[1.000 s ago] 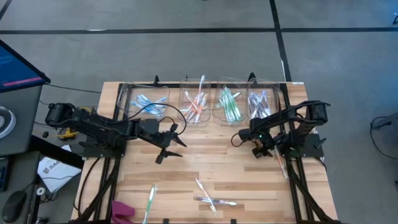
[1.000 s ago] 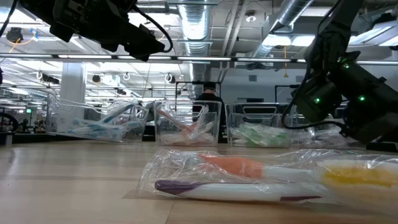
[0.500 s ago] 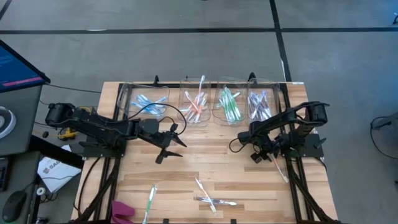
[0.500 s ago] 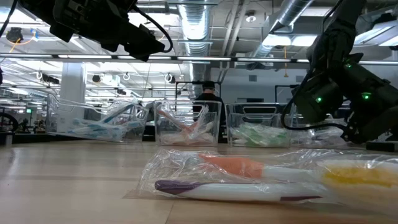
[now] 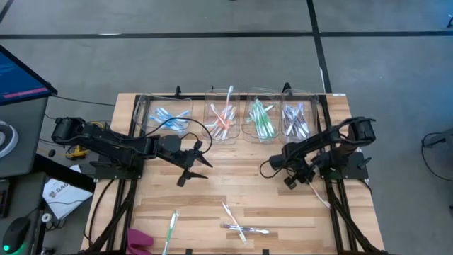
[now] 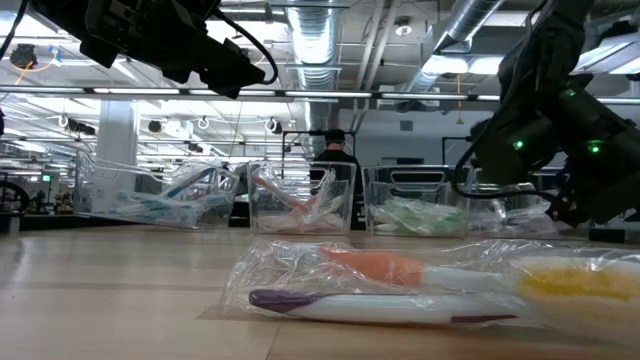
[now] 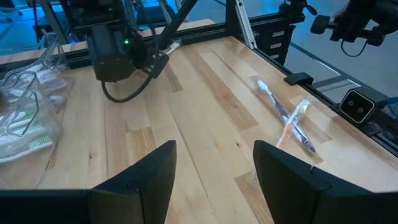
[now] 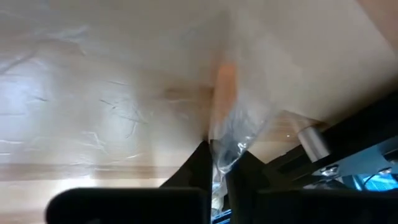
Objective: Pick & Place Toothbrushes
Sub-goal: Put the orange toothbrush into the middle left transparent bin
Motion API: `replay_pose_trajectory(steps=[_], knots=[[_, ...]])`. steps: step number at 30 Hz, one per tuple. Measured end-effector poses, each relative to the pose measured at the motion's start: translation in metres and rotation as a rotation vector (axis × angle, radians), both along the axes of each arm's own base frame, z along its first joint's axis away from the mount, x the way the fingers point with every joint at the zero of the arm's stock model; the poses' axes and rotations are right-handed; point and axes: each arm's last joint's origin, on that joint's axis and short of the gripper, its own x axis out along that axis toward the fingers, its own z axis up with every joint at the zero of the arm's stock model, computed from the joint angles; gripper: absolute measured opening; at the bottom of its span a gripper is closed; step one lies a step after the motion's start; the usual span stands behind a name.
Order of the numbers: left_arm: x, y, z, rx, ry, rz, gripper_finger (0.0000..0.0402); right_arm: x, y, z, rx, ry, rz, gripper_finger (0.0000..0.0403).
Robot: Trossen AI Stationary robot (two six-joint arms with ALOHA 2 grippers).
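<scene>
Pale butcher-block table (image 5: 233, 198) carries four clear bins (image 5: 225, 113) along its far edge; from above, the right gripper (image 5: 290, 180) sits near the purple bin, pinched on a wrapped toothbrush (image 5: 316, 191), while the left gripper (image 5: 192, 170) waits spread before the blue bin. Level with the table, wrapped toothbrushes (image 6: 400, 285) lie nearest; a workshop hall stretches behind. Right wrist: fingers clamp clear wrapping (image 8: 231, 143). Likely next: lift, carry towards the front centre of the table.

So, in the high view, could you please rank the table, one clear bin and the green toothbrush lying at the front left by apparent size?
1. Table
2. Clear bin
3. Green toothbrush, clearly the smallest.
</scene>
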Motion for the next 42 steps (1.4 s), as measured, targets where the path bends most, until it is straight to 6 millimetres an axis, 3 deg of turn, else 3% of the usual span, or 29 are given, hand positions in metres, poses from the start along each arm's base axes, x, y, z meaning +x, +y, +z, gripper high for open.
replay_pose_trajectory(steps=[5, 8, 14, 19, 24, 29, 32, 36, 42], knots=[[0.000, 0.000, 0.000, 0.000, 0.000, 0.000, 0.0209, 0.008, 0.012, 0.005, -0.058, -0.013, 0.050, 0.0026], [0.000, 0.000, 0.000, 0.000, 0.000, 0.000, 0.0209, 0.014, 0.022, 0.010, -0.100, -0.028, 0.118, 0.0013], [0.000, 0.000, 0.000, 0.000, 0.000, 0.000, 0.0209, 0.033, 0.043, 0.023, -0.236, -0.150, 0.230, 0.0012], [0.000, 0.000, 0.000, 0.000, -0.001, 0.000, 0.0209, 0.061, 0.077, 0.043, -0.411, -0.406, 0.251, 0.0009], [0.000, 0.000, 0.000, 0.000, -0.002, 0.000, 0.0209, 0.066, 0.105, 0.065, -0.488, -0.524, 0.290, 0.0009], [0.001, 0.000, 0.002, -0.006, -0.018, -0.018, 0.0209, 0.072, 0.125, 0.084, -0.583, -0.668, 0.320, 0.0009], [0.001, -0.003, 0.005, -0.020, -0.058, -0.114, 0.0209, 0.079, 0.137, 0.097, -0.651, -0.796, 0.340, 0.0009], [0.001, -0.009, 0.011, -0.050, -0.122, -0.229, 0.0209, 0.089, 0.159, 0.114, -0.771, -1.052, 0.425, 0.0009], [0.002, -0.008, 0.015, -0.075, -0.146, -0.209, 0.0209, 0.110, 0.176, 0.138, -0.836, -1.303, 0.582, 0.0009]])
